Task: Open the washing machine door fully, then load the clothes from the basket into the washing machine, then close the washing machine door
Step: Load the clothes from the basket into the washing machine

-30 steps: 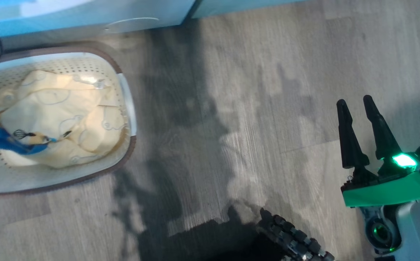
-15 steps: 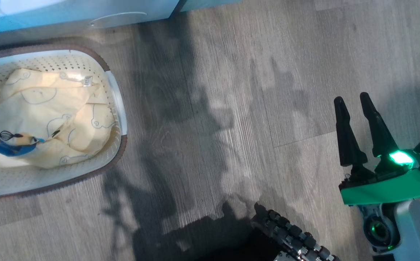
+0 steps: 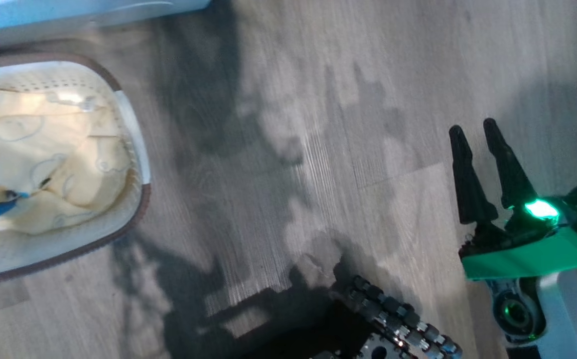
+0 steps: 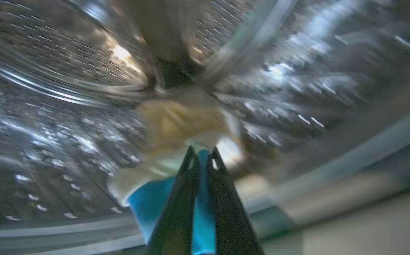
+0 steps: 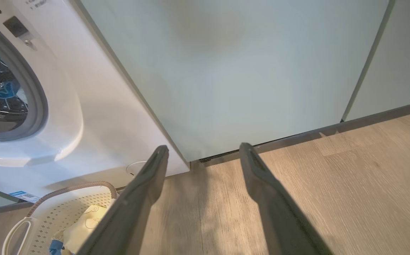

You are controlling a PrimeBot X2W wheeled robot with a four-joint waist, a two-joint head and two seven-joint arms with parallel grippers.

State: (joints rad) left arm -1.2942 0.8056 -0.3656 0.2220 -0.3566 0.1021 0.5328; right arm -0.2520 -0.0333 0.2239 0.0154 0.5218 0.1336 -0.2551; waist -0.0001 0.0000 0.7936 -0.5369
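left gripper [image 4: 202, 150] fingers clenched by clothes [image 4: 183, 120] inside the washing machine [image 4: 49, 141]; right gripper [image 3: 472, 125] fingers spread apart above the floor [image 3: 268, 149].

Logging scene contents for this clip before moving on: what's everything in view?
washing machine: one, white, beside the cabinet doors.
drum: one, steel, around the left gripper.
garment: one, cream and blue, in drum.
basket: one, cream, brown rim, on floor.
clothes: count unclear, cream plus blue, in basket.
cabinet doors: two, pale green, right of washing machine.
floor: one, wood-grain.
left gripper: one, dark, shut, inside drum.
right gripper: one, dark, open, above floor.
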